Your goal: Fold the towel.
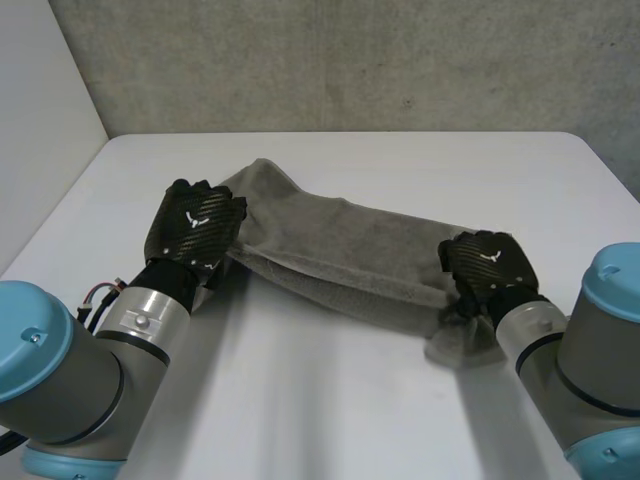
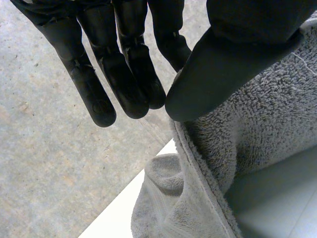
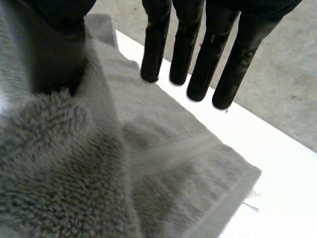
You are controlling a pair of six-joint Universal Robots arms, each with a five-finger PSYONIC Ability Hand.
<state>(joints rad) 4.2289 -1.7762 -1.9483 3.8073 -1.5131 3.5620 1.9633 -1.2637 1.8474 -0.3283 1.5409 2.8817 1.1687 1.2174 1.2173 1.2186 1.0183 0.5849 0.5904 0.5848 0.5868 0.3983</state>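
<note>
**A:** Where is the towel (image 1: 340, 250) lying?

**B:** It is stretching slantwise across the white table (image 1: 320, 410). It is a grey terry towel, bunched lengthwise into a long band. It is running from the left hand (image 1: 195, 228) on the far side to the right hand (image 1: 487, 265), nearer the robot. I cannot tell whether its middle is resting on the table or hanging just above it.

**A:** What is the left hand doing?

**B:** It is gripping the towel's left end. In the left wrist view its fingers (image 2: 106, 69) are pointing out straight and close together. The thumb (image 2: 223, 64) is closing toward their tips and pinching the towel's hemmed edge (image 2: 198, 173). The rest of the cloth is hanging in folds below the thumb.

**A:** And the right hand?

**B:** It is open at the towel's right end. In the right wrist view its fingers (image 3: 208, 54) are reaching out straight, slightly spread, past the edge of the cloth. The thumb (image 3: 54, 49) is sinking into a thick fold, well apart from the fingers. One corner (image 1: 458, 343) is sticking out beside the wrist onto the table.

**A:** Is any writing showing?

**B:** A small white mark (image 1: 193, 217) is showing on the back of each hand, too small to read. A plain woven band (image 3: 168, 151) is crossing the towel near its end. A concrete wall (image 1: 350, 60) is standing behind the table.
</note>
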